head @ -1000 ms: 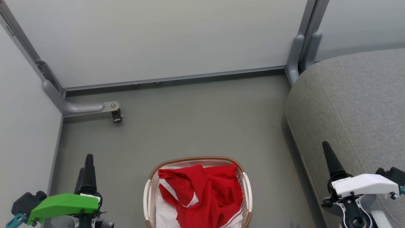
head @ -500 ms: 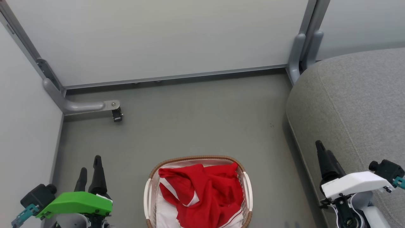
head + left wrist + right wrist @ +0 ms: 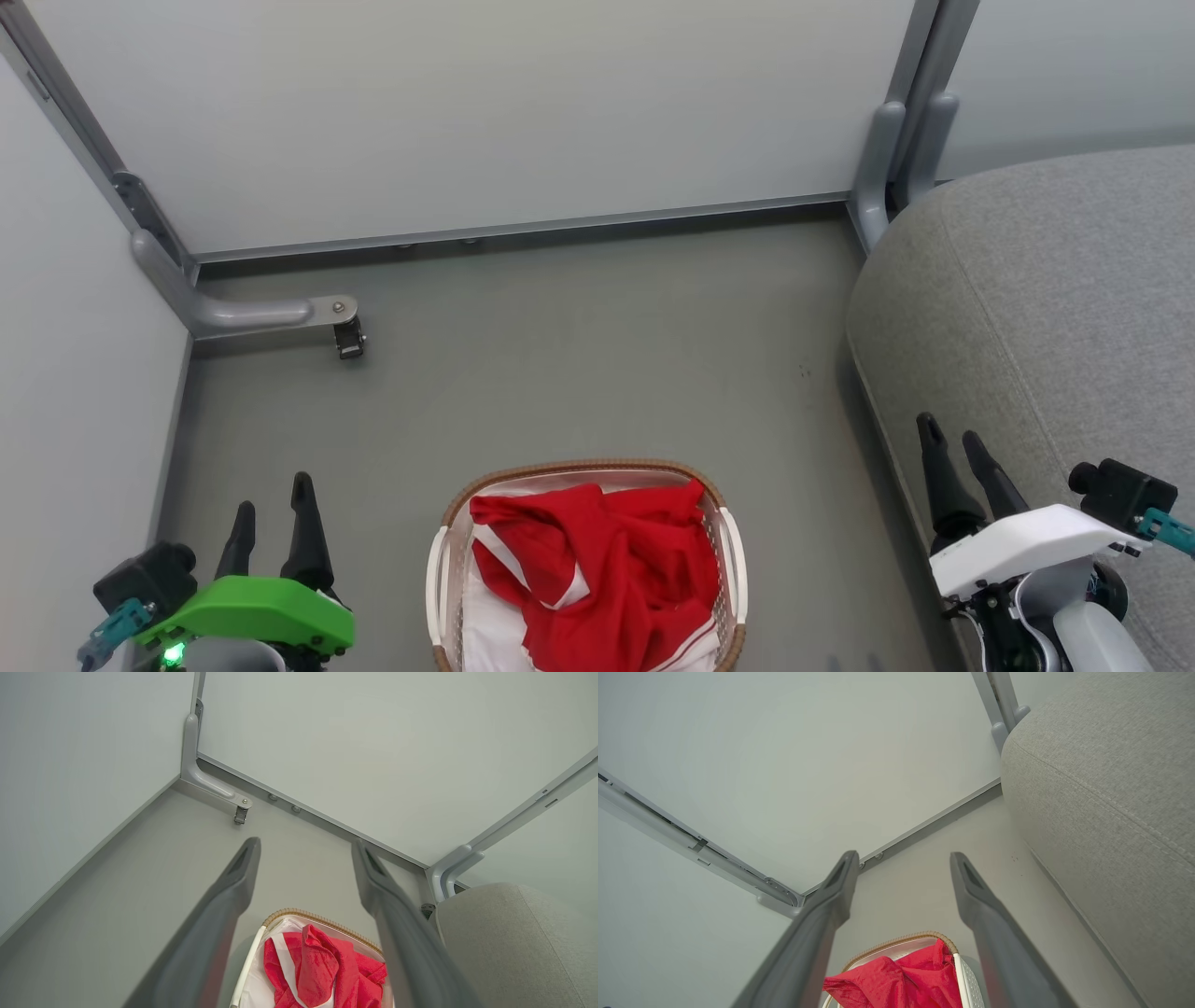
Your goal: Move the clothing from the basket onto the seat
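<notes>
1. The clothing (image 3: 597, 569), red with white stripes, lies crumpled inside the basket (image 3: 579, 465), on top of a white sheet (image 3: 485, 625).
2. The basket stands on the grey floor (image 3: 579, 355), between the two arms of the robot.
3. The seat (image 3: 1055, 308) is at the robot's right side. It does not touch the basket; a strip of floor lies between them.
4. The left gripper (image 3: 273, 497) hangs to the left of the basket, apart from it. Its two dark fingers are spread wide and they hold nothing.
5. The right gripper (image 3: 948, 429) hangs to the right of the basket, near the edge of the seat. Its fingers are also spread wide and empty.
</notes>
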Robot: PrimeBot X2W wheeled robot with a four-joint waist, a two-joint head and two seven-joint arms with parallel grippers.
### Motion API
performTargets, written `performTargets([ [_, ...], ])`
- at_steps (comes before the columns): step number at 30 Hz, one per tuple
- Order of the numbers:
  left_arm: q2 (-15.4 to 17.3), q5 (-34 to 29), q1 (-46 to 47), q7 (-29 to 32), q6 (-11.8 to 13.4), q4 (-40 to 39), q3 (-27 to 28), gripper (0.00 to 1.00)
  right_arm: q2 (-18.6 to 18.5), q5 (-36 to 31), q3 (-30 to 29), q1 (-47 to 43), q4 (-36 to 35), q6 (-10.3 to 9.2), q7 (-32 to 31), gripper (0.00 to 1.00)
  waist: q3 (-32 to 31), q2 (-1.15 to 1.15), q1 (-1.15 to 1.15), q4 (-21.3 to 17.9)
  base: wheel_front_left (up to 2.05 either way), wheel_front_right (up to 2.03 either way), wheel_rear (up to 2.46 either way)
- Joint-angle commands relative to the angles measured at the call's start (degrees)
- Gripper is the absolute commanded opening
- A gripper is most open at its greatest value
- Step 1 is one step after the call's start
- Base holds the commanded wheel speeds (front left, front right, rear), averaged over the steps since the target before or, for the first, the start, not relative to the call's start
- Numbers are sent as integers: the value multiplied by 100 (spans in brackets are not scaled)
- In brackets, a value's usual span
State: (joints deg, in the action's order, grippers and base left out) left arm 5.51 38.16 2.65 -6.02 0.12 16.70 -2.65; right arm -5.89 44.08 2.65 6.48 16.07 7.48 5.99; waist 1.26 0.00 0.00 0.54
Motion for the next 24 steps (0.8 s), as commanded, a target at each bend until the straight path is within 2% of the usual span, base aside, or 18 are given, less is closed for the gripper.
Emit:
performTargets([
  [1, 82, -208, -39, -62, 53, -62, -41, 100, -59, -189, 43, 91, -49, 2, 62, 100, -6, 0, 0, -1, 0, 0, 0],
  [24, 100, -1559, -186, -409, 288, -98, -226, 100, -89, -1582, 286, 45, 206, 2, 410, 100, 7, 0, 0, 24, 0, 0, 0],
])
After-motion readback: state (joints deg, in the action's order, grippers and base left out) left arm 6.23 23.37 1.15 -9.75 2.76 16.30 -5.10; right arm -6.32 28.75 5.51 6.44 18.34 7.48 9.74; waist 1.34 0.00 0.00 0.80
